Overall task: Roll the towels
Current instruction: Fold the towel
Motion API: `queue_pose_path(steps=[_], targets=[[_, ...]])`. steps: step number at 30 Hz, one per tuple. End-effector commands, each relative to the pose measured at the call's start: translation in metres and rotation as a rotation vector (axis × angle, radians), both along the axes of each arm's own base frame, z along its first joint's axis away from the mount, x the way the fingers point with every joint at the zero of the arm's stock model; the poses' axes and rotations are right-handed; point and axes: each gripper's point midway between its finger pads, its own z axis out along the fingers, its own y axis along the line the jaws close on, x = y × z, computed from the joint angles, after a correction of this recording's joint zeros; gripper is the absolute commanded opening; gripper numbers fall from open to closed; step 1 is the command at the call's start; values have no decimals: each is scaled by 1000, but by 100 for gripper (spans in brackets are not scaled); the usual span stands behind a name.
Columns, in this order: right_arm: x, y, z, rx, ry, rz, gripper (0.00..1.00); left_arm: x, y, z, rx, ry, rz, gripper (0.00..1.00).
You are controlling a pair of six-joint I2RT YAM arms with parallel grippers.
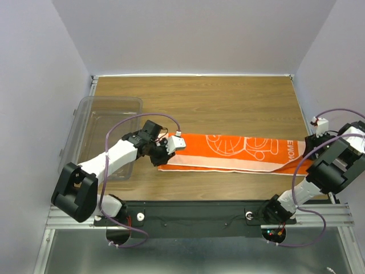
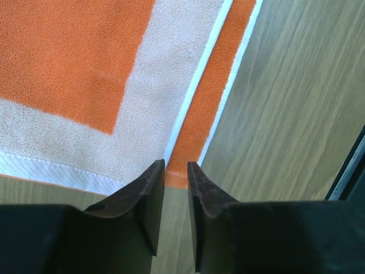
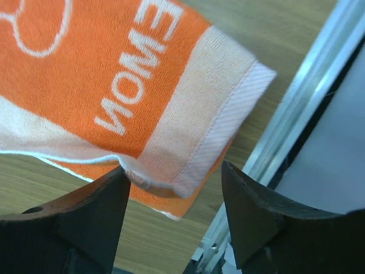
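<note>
The towel (image 1: 228, 151) lies stretched out across the wooden table (image 1: 199, 97), folded lengthwise, orange with a white cartoon outline and lettering facing up. My left gripper (image 1: 165, 154) is at its left end. In the left wrist view the jaws (image 2: 176, 165) stand a narrow gap apart, and the orange hem of the towel (image 2: 74, 63) ends right at their tips, with bare wood between the fingers. My right gripper (image 1: 311, 155) is at the right end. Its jaws (image 3: 174, 171) stand wide open, and the lettered corner of the towel (image 3: 114, 68) sags loose beside the left finger.
A clear plastic tub (image 1: 108, 108) stands at the table's left, just behind my left arm. The metal frame rail (image 3: 296, 103) runs close to the towel's right end. The black base bar (image 1: 199, 211) lines the near edge.
</note>
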Motion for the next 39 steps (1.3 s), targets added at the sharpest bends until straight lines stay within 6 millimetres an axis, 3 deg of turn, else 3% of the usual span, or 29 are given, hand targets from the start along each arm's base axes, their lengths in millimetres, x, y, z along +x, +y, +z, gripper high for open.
queue_pose_path(steps=[1,4,8,11,16,24,29,33,34,39], targets=[[19,-8,52,-45,-140,-21,73,0,5,15,3,-17,33,40],[27,-3,68,-8,-178,-22,74,14,8,37,-25,-75,65,46],[41,-1,80,18,-197,-15,72,27,-3,52,-80,-77,128,46],[50,14,76,37,-179,8,65,43,-14,47,-90,-31,216,46],[52,50,44,45,-86,64,53,59,-30,22,-80,66,306,39],[29,51,-17,23,70,50,47,86,-44,-18,-33,130,417,28],[21,60,-32,38,99,28,47,115,-40,-33,21,73,460,24],[35,58,-35,39,84,-32,47,152,-46,-25,18,13,472,25],[53,49,-32,28,63,-80,48,167,-50,-15,2,-1,474,28],[97,30,-15,18,-1,-130,47,177,-44,18,-51,-16,461,36]])
